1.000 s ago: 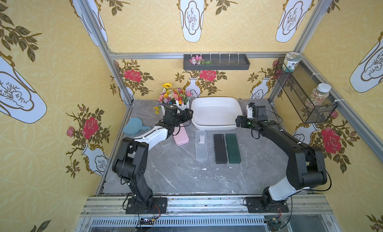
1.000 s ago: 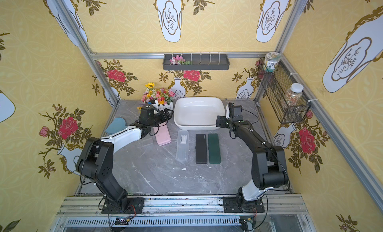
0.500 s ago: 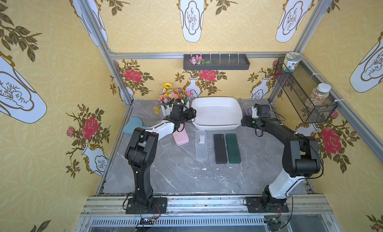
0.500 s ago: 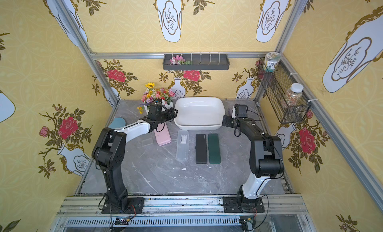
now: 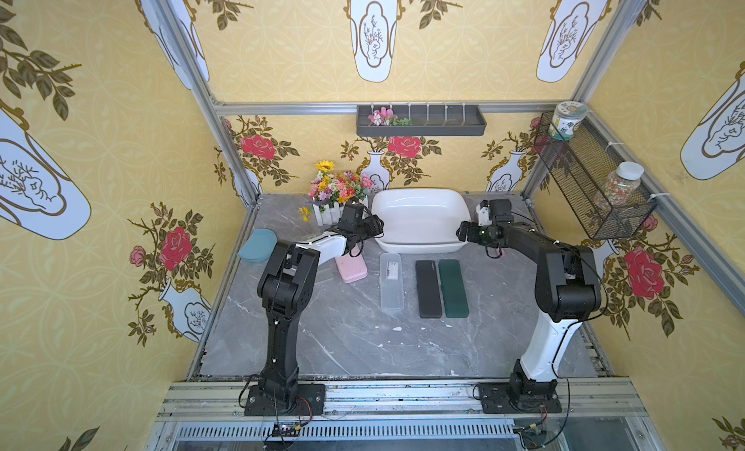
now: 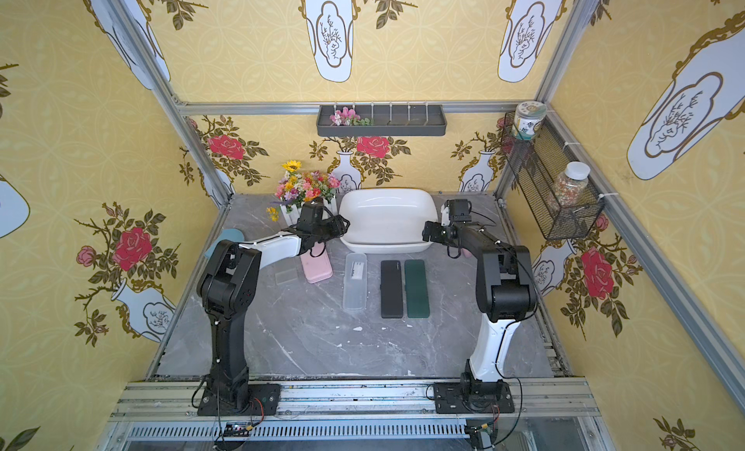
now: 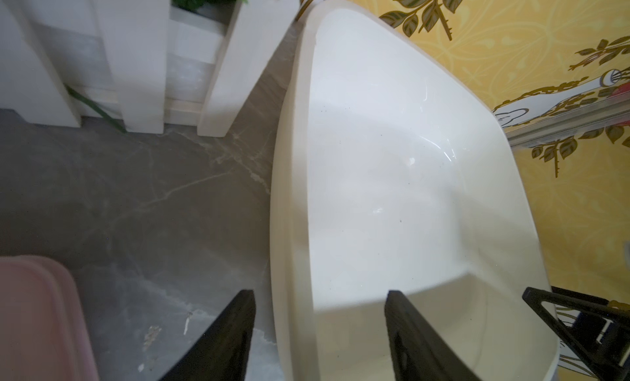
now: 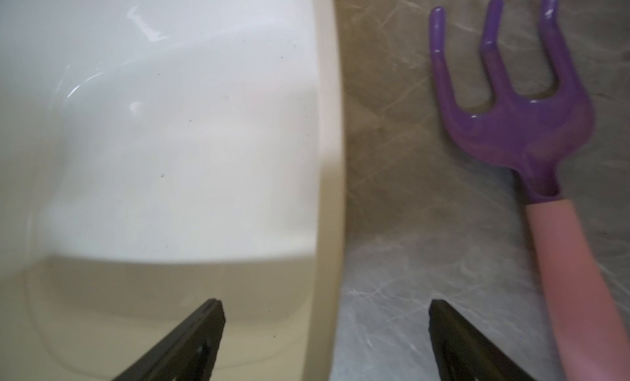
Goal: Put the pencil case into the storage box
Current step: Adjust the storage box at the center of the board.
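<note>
Versus a second ago: seeing the left arm [image 5: 286, 283] reared up tall at the elbow and the left gripper [image 5: 378, 226] shifted right, off the pink pencil case [image 5: 352, 267] and onto the left end of the white storage box [image 5: 417, 215]. Spotted the right gripper [image 5: 461, 232] wandering out right and back in to the tub's right end. No budging from any of the cases.

Going by the left wrist view, calling the left jaws partly open astride the tub's rim, one finger [image 7: 231, 335] outside and the other inside. Same straddle in the right wrist view, but jaws spread wide there and not visibly touching the rim: one finger [image 8: 197, 338] inside, the other over the grey marble tabletop [image 5: 342, 332].

Counting four cases, all flat on the tabletop just near of the tub: pink at the left and a bit skewed, then the clear case [image 5: 391, 281], the black case [image 5: 428, 288] and the dark green case [image 5: 453, 287], those last two close side by side. Can't tell which one counts as the target.

Also around: purple garden fork [image 8: 511, 123] with a pink handle right of the tub, flower pot [image 5: 336, 195] with a white picket fence just left of the tub's far end.
</note>
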Controlling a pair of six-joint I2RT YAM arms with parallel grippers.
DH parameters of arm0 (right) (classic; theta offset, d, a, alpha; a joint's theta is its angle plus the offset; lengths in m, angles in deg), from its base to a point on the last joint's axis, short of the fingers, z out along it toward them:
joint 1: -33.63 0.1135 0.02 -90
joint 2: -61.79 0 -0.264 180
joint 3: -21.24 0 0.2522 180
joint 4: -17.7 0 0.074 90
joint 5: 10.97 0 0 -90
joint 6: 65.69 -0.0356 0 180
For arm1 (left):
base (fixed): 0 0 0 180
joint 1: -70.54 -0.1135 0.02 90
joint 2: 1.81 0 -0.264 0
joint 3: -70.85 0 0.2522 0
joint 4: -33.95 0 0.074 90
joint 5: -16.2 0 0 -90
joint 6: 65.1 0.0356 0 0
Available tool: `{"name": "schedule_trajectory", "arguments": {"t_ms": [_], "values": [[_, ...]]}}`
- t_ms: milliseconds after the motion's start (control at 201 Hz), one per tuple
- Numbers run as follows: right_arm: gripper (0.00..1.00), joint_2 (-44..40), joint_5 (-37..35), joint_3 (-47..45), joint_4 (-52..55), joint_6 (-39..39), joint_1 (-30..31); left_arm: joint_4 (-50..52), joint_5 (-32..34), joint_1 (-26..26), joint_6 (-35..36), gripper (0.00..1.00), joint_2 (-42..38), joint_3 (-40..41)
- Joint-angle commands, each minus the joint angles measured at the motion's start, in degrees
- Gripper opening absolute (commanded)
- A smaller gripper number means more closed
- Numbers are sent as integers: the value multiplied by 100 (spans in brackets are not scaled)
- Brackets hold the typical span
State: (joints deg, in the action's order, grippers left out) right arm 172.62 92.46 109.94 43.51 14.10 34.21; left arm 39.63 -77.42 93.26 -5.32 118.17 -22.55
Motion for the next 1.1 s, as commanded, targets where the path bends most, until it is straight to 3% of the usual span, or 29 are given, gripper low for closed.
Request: {"name": "schedule_trajectory", "arguments": {"t_ms": [0, 65, 259, 468, 1090], "values": [[97, 26, 123, 41, 68, 96, 166, -36, -104, 58, 26, 65, 36, 126], [97, 35, 171, 56, 170, 132, 277, -117, -111, 83, -35, 64, -42, 309], [97, -56, 107, -133, 168, 165, 478, -335, -347, 88, -116, 44, -99, 587], [97, -168, 109, -273, 227, 160, 557, -348, -568, 83, -255, 32, -72, 642], [97, -594, 98, -467, 597, 169, 655, -317, -852, 154, -354, 28, -777, 1226]]}}
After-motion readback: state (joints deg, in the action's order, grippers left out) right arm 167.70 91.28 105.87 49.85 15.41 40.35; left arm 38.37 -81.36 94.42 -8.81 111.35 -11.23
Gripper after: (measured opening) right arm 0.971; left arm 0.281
